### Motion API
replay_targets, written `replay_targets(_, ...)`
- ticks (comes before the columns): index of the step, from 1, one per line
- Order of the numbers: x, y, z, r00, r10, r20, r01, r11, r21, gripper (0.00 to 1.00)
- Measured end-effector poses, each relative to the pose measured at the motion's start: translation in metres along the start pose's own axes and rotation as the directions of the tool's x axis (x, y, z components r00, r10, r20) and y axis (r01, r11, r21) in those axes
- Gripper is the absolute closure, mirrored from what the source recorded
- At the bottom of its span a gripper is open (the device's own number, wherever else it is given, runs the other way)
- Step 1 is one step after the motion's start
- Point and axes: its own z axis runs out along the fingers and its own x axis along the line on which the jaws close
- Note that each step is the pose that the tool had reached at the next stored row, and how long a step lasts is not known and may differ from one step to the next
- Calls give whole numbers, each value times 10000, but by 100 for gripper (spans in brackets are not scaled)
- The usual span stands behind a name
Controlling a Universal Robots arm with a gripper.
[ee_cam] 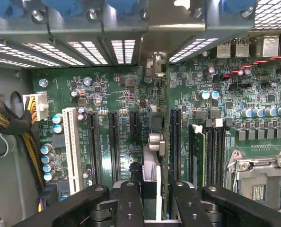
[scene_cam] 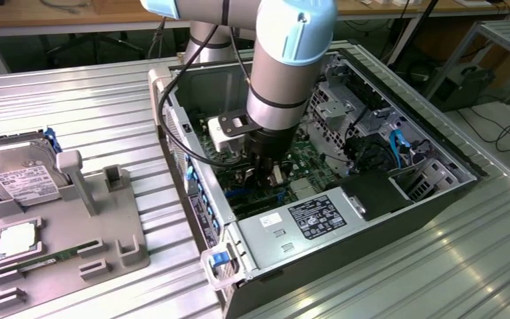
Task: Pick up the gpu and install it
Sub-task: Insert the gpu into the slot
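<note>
so the arm is reaching down inside the open pc case [scene_cam: 173,113], about dead centre of the exterior view, with the grey parts tray [scene_cam: 113,229] and the hard drive [scene_cam: 20,176] sitting out at 8 to 9 o'clock on the counter [scene_cam: 87,93].

in the wrist view the claw [ee_cam: 155,187] is pinched narrow on the gpu [ee_cam: 151,163]. the card is seen edge-on, hanging just above the motherboard [ee_cam: 107,90] in the gap between two of the long black slots [ee_cam: 114,142]. i can't tell if its edge connector is touching a slot yet, it's hidden behind the card itself.

my take on doing this bit well:
- keep the card dead upright and parallel to the slot, any twist and the connector will ride the slot lip.
- the pale end bracket has to meet the opening in the rear bracket row [ee_cam: 126,47], so line up both ends, not just the middle.
- press straight down and evenly, and slowly. a thin card gripped by its top edge will probably flex or slip in the pads if it's forced.
- mind the braided cable bundle [ee_cam: 17,127], though it's well apart.
</note>
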Motion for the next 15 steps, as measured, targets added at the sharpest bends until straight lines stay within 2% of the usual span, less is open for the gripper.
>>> replay_targets(15,-14,1,10,9998,-192,10,192,9998,-11,72)
